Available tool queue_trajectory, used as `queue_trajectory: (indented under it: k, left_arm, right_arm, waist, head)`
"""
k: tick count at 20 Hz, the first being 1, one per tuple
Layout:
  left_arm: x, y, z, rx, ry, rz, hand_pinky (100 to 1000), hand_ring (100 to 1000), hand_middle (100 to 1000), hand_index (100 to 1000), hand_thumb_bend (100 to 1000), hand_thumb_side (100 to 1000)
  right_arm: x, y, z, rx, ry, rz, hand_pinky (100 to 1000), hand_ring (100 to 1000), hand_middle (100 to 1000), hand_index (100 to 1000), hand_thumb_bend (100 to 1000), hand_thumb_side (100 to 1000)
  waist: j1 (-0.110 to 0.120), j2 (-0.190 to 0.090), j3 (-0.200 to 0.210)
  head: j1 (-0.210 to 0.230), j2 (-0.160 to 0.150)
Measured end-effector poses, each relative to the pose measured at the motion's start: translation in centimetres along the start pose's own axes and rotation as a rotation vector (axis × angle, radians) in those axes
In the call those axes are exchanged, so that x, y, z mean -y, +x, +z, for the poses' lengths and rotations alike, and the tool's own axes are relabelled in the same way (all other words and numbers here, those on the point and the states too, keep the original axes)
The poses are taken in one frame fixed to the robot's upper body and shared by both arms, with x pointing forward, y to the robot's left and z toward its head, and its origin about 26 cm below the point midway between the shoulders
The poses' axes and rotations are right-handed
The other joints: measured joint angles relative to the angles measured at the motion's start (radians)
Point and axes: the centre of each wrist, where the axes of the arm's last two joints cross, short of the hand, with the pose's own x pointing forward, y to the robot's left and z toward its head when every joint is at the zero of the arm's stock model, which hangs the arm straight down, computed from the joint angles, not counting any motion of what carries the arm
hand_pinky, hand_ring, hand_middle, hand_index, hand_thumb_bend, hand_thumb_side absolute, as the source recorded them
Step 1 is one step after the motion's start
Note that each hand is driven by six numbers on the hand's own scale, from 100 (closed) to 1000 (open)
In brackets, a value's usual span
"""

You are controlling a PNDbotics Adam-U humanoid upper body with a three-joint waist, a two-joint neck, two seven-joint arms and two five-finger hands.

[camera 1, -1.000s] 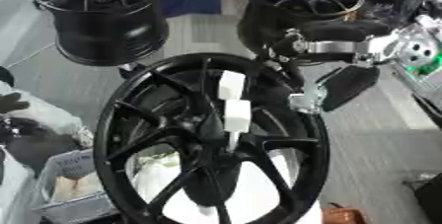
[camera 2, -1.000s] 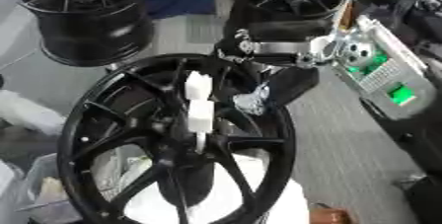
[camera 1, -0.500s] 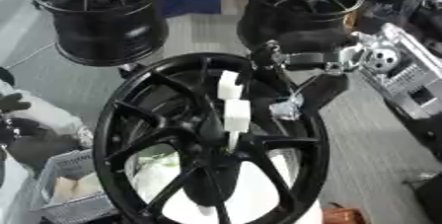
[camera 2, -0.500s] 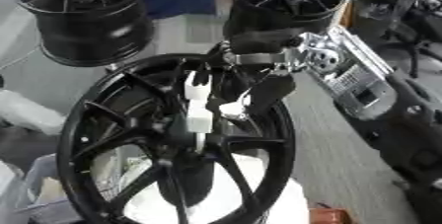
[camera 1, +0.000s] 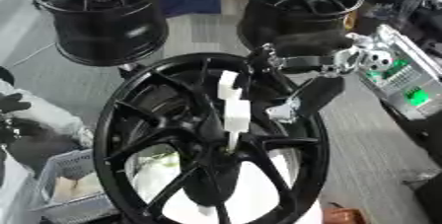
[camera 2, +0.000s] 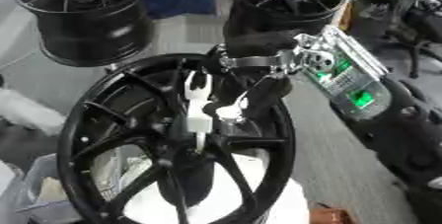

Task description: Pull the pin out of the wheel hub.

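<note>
While a large glossy black spoked wheel hub (camera 1: pixel 211 141) lies face up at the near centre of the scene, the robot's right hand (camera 1: pixel 298 62) reaches in from the right and hangs over the hub's upper rim. Its black fingers (camera 1: pixel 313 94) are curled downward just to the right of a white blocky plastic pin (camera 1: pixel 233 109), which sits upright in the middle of the hub, its lower end buried where the spokes meet. Whether the fingers touch the pin cannot be told from either view; in the right eye view they appear to close narrowly beside the pin's upper part, with a small pale tip (camera 2: pixel 230 112) near the pin. A silver metal wrist joint (camera 1: pixel 315 62) links the hand to a forearm (camera 1: pixel 393 72) that carries an exposed green-lit circuit board on the right side. Beyond the hub, two more black alloy wheels rest on the grey floor: one at the far left (camera 1: pixel 103 13) and one at the far centre (camera 1: pixel 298 8), the latter directly behind the hand. A white wire basket (camera 1: pixel 65 193) sits at the near left, beside the hub's lower rim, holding pale contents. A white rounded base (camera 1: pixel 250 193) shows through the lower spokes of the hub. A small orange-brown object (camera 1: pixel 345 215) lies at the near right edge.
</note>
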Motion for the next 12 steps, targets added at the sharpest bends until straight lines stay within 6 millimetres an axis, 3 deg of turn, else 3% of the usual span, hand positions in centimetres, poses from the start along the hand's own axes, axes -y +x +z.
queue_trajectory:
  k: [12]
  left_arm:
    - [0.0,0.0,0.0,-0.001,-0.002,0.0,520,501,637,755,100,818]
  right_arm:
    - [-1.1,-0.9,-1.3,-0.019,0.039,-0.016,388,345,704,833,156,678]
  waist:
    - [0.0,0.001,0.0]
  head:
    - [-0.003,0.0]
